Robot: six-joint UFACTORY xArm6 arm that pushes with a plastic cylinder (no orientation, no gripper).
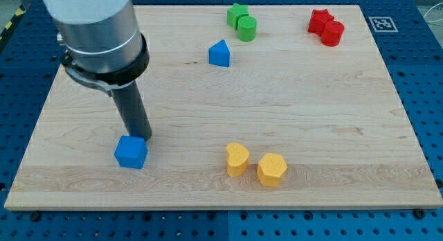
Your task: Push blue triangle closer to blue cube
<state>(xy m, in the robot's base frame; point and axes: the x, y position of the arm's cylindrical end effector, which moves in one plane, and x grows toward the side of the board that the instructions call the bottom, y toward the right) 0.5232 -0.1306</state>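
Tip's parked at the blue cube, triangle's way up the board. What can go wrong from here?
1. My tip sits right against the blue cube; moving off carelessly may shove the cube, shifting the target.
2. The blue triangle lies near the view's top; approaching from the cube side would likely push it further away.
3. The green blocks stand just beyond the triangle; a swing around it may knock them.

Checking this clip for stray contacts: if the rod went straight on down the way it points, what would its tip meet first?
The rod points down at the board, so my tip would meet only the wood it already rides on. The blue cube sits right beside it, toward the view's bottom, seemingly touching, though depth is unclear.
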